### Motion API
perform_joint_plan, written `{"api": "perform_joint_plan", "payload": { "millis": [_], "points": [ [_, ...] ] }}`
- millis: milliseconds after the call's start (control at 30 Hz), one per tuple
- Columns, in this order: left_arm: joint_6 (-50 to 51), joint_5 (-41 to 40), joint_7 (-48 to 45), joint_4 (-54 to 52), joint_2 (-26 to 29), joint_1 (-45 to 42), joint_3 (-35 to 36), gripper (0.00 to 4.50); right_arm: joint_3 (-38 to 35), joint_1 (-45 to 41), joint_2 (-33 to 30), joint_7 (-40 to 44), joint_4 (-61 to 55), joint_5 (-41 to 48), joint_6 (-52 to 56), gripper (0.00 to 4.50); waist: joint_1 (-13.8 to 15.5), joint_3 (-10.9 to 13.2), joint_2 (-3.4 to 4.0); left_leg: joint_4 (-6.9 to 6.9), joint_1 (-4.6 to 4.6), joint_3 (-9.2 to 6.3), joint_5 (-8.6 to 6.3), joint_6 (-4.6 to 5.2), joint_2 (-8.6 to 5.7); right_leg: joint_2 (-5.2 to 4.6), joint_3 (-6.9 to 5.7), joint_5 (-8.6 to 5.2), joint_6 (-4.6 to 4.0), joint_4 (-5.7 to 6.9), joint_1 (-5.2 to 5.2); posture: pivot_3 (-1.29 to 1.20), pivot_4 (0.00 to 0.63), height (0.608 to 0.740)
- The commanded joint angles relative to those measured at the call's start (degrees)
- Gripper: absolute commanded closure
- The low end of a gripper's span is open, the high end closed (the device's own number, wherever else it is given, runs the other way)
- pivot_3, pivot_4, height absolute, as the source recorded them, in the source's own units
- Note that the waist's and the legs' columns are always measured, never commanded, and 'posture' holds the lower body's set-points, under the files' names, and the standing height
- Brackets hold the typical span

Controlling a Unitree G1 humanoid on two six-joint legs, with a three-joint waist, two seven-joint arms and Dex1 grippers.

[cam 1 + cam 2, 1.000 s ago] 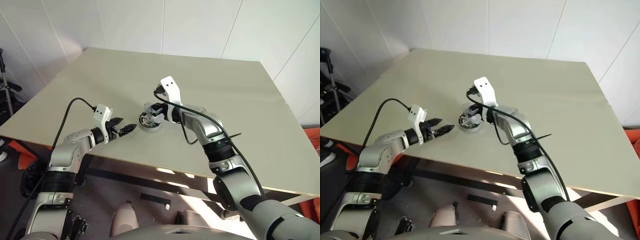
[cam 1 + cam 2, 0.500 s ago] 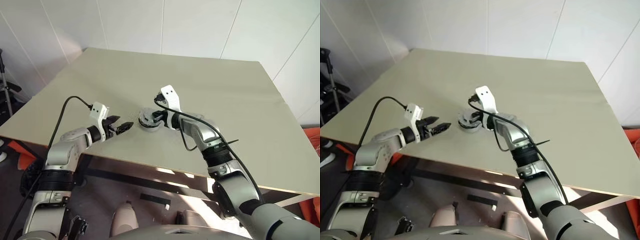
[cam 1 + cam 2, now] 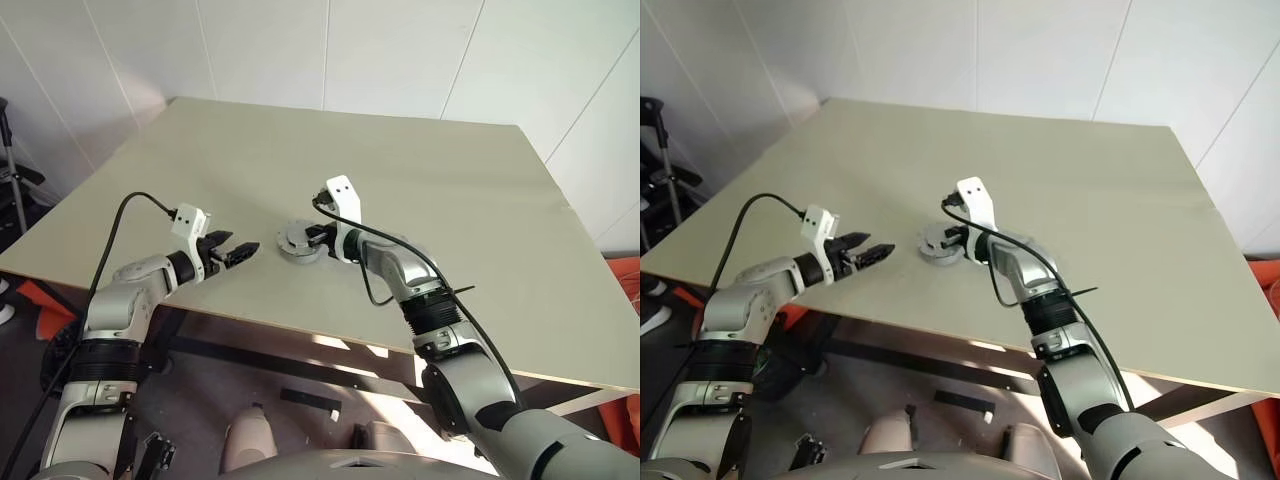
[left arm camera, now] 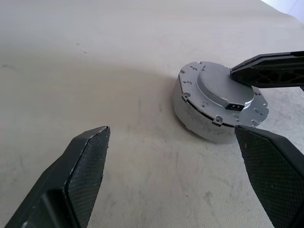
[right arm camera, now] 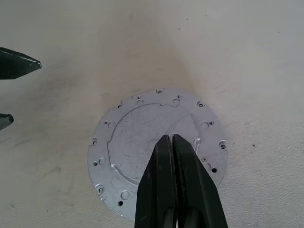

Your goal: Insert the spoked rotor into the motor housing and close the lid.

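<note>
The silver round lid [image 5: 137, 137] lies flat on top of the motor housing [image 4: 199, 124], whose pale side wall shows beneath it, near the table's middle front. My right gripper [image 5: 171, 138] is shut, its black tips resting on the lid's top, with nothing between them. In the head view it [image 3: 318, 237] sits at the lid's [image 3: 297, 236] right edge. My left gripper [image 3: 245, 251] stands open a short way left of the housing, level with it and apart from it; its fingers [image 4: 88, 166] frame the housing. The spoked rotor is hidden.
The beige table [image 3: 430, 180] stretches wide behind and to the right of the housing. Its front edge [image 3: 300, 332] runs close below both grippers. White wall panels stand behind the table.
My right gripper has sunk toward the table. The lid, raised and tilted a second ago, now sits flat on the housing. The left gripper has stayed open and about still.
</note>
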Motion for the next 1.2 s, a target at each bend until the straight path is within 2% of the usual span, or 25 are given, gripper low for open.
{"api": "perform_joint_plan", "payload": {
  "millis": [33, 200, 300, 367, 667, 700, 1200],
  "points": [
    [-0.97, -0.2, 0.07, -0.49, 0.68, -1.82, 0.99, 0.03, -0.91, 0.28, -0.36, 1.83, -2.85, 1.91, 0.86, 4.48, -0.01, 0.0, 0.0, 0.0, 0.0, 0.0, 0.0, 0.0, 0.0, 0.0, 0.0, 0.0, 0.0, -0.01, 0.0, 0.0, 0.0, 0.74],
    [1.17, -1.25, -0.6, -0.15, 0.59, -2.84, 0.84, 0.03, 0.17, 0.38, -1.33, 4.45, -5.69, 2.0, -1.55, 4.48, 0.01, 0.0, 0.0, -0.03, -0.13, 0.0, 0.04, -0.06, 0.01, 0.01, -0.02, 0.0, -0.01, -0.02, -0.16, 0.0, 0.0, 0.74],
    [1.79, -1.33, -0.93, -0.09, 0.9, -3.18, 0.88, 0.03, 0.19, 0.57, -1.2, 5.08, -4.92, 1.7, -3.92, 3.89, -0.01, 0.0, 0.0, -0.03, -0.16, 0.0, 0.04, -0.06, 0.01, 0.01, -0.02, 0.0, -0.01, -0.02, -0.21, 0.0, 0.0, 0.74],
    [1.98, -1.29, -1.18, -0.05, 1.21, -3.23, 0.95, 0.03, 0.17, 0.92, -1.02, 5.72, -5.2, 1.97, -4.99, 3.34, -0.02, 0.0, 0.0, -0.03, -0.2, 0.01, 0.04, -0.06, 0.01, 0.01, -0.02, 0.0, -0.01, -0.02, -0.25, 0.0, 0.0, 0.74],
    [2.31, -1.05, -1.57, -0.36, 2.09, -2.95, 1.03, 0.03, 0.58, 1.5, -0.24, 7.86, -4.83, 2.46, -6.76, 0.22, 0.01, 0.01, 0.01, -0.03, -0.23, 0.0, 0.04, -0.06, 0.01, 0.01, -0.03, 0.0, -0.02, -0.02, -0.27, 0.0, 0.0, 0.74],
    [2.21, -0.97, -1.41, -0.55, 2.03, -2.81, 0.97, 0.03, 0.78, 1.45, -0.19, 7.5, -4.67, 1.95, -7.36, 0.03, 0.01, 0.01, 0.01, -0.03, -0.23, 0.0, 0.04, -0.06, 0.01, 0.01, -0.03, 0.0, -0.01, -0.02, -0.27, 0.0, 0.0, 0.74],
    [3.0, -0.89, -1.08, -2.0, 2.48, -2.42, 0.79, 0.03, 1.85, 1.4, 2.03, 8.66, 6.71, -0.19, -18.73, 0.03, -0.1, 0.0, 0.0, -0.03, -0.25, 0.0, 0.03, -0.04, 0.02, 0.01, -0.03, 0.0, -0.02, -0.02, -0.29, 0.0, 0.0, 0.74]
  ]
}}
